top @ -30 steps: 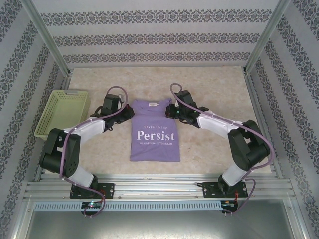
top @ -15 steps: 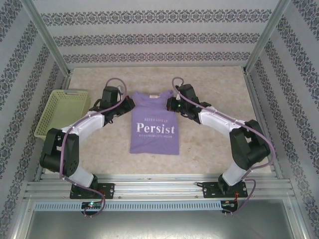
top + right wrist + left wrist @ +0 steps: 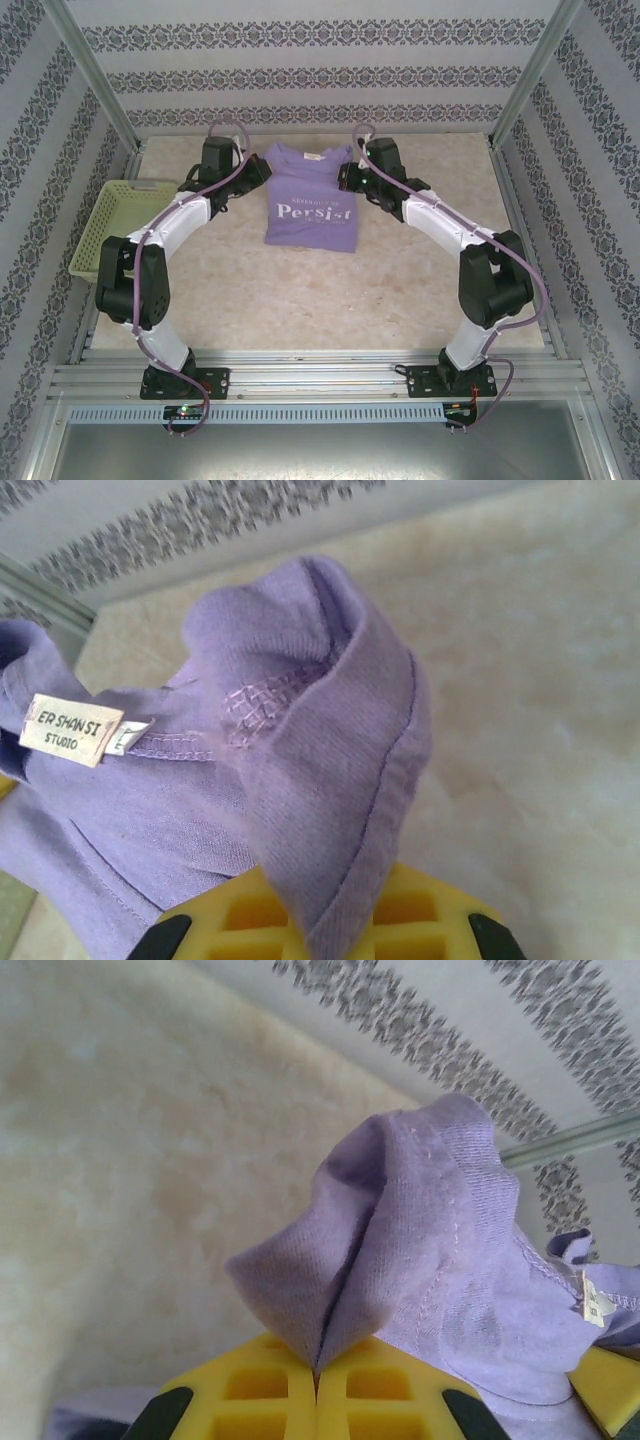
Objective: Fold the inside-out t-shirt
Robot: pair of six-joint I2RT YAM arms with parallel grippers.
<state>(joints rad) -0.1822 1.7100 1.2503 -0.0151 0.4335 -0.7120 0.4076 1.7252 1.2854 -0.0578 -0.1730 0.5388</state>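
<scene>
The lavender t-shirt point(image 3: 311, 196) hangs and drapes at the far middle of the table, white "Persist" lettering facing up, its lower part folded short. My left gripper point(image 3: 262, 177) is shut on the shirt's left shoulder; in the left wrist view a pinched fold of purple cloth point(image 3: 400, 1230) rises from between the yellow fingers point(image 3: 260, 1390). My right gripper point(image 3: 346, 178) is shut on the right shoulder, where cloth point(image 3: 330, 770) with a seam runs down into the yellow fingers point(image 3: 430, 920). A neck label point(image 3: 70, 730) reads "ER SHAN SI STUDIO".
A yellow-green basket point(image 3: 117, 226) sits at the table's left edge, beside the left arm. Patterned walls and metal frame posts close in the back and sides. Bare beige tabletop point(image 3: 320, 300) stretches between the shirt and the arm bases.
Both grippers have carried the shirt's shoulders toward the far wall. The shirt slid away from the arm bases and now shows shorter, its lower hem drawn up.
</scene>
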